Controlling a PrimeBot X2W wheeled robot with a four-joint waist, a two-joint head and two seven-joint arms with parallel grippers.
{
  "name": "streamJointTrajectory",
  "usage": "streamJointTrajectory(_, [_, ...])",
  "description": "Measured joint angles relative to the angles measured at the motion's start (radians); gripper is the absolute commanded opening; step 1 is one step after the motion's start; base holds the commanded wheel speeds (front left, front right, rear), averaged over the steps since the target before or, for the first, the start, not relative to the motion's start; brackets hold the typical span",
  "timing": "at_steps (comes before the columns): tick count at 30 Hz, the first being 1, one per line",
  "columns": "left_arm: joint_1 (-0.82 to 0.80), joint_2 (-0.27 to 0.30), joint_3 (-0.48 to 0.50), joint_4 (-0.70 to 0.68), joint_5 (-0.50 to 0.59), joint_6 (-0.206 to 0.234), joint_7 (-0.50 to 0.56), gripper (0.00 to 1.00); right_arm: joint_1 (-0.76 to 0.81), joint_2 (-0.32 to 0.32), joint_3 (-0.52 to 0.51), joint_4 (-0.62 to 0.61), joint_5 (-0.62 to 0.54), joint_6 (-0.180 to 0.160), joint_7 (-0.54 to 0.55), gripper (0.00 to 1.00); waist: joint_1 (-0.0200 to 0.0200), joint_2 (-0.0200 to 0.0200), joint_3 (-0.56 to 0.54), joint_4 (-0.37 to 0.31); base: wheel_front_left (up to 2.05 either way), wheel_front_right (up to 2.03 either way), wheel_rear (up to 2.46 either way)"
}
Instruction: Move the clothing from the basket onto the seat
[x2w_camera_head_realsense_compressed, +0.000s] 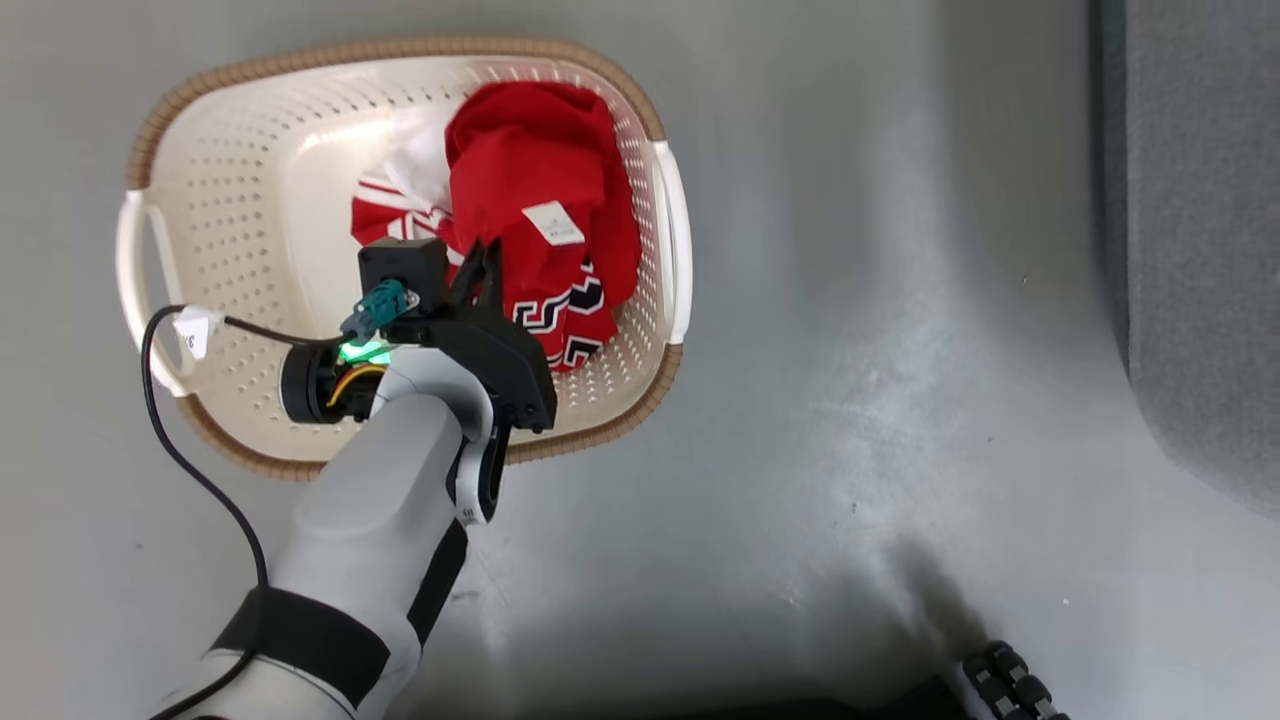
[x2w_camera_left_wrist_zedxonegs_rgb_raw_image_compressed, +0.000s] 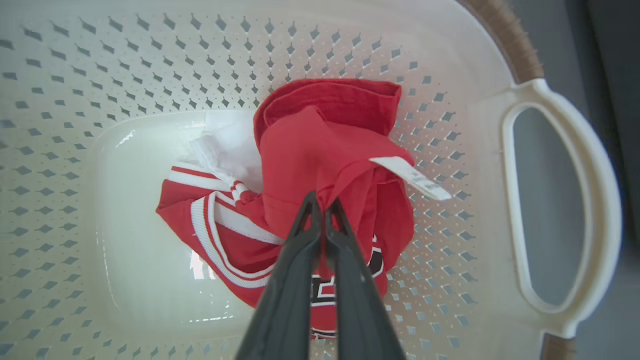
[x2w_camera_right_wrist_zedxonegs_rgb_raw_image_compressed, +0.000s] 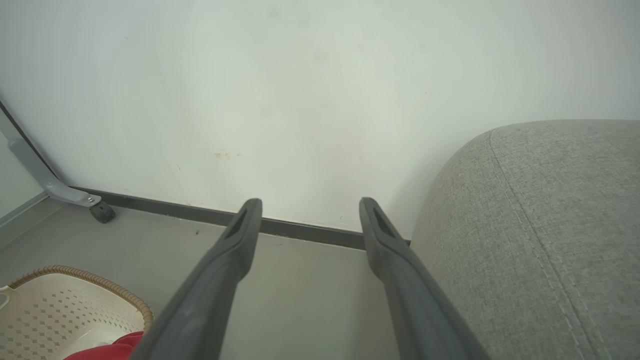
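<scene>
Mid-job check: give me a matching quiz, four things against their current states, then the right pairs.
Things:
1. left claw
2. right claw
3. red jersey clothing with white trim
4. oval cream perforated plastic basket

States:
A. standing on the grey floor
B. open, beside the light-grey fabric seat
C. shut on the clothing
D. bunched inside the basket

Pairs: 1-C, 2-B, 3-D, 4-A

Head view straight down over basket (x2w_camera_head_realsense_compressed: 260, 150), left wrist close inside it, right wrist low, facing wall (x2w_camera_right_wrist_zedxonegs_rgb_raw_image_compressed: 320, 100)

The grey floor (x2w_camera_head_realsense_compressed: 850, 400) carries the basket (x2w_camera_head_realsense_compressed: 230, 200), the seat (x2w_camera_head_realsense_compressed: 1200, 250) standing well apart.
</scene>
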Motion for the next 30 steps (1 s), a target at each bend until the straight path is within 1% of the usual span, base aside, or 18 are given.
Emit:
streamJointTrajectory(7, [0.062, -0.001, 0.052, -0.039, -0.02, 0.0, 0.0, 0.0, 0.021, 0.021, 0.028, 0.034, 0.0, 0.0, 0.0, 1.0, 0.0, 0.0, -0.1, 0.014, 0.0, 0.0, 0.0])
streamJointTrajectory(19, [0.163, -0.001, 0.136, -0.078, -0.02, 0.0, 0.0, 0.0, 0.071, 0.058, 0.071, 0.109, -0.001, 0.0, 0.0, 1.0, 0.0001, 0.0, -0.262, 0.041, 0.0, 0.0, 0.0])
streamJointTrajectory(23, [0.185, -0.001, 0.172, -0.086, -0.004, 0.0, 0.0, 0.0, 0.088, 0.077, 0.08, 0.14, -0.002, 0.0, 0.001, 1.0, 0.0, -0.0001, -0.321, 0.051, 0.0, 0.0, 0.0])
streamJointTrajectory(30, [0.232, -0.001, 0.244, -0.084, 0.069, 0.0, 0.0, 0.0, 0.112, 0.137, 0.12, 0.194, -0.011, 0.0, 0.003, 1.0, 0.0, -0.0001, -0.427, 0.06, 0.0, 0.0, 0.0])
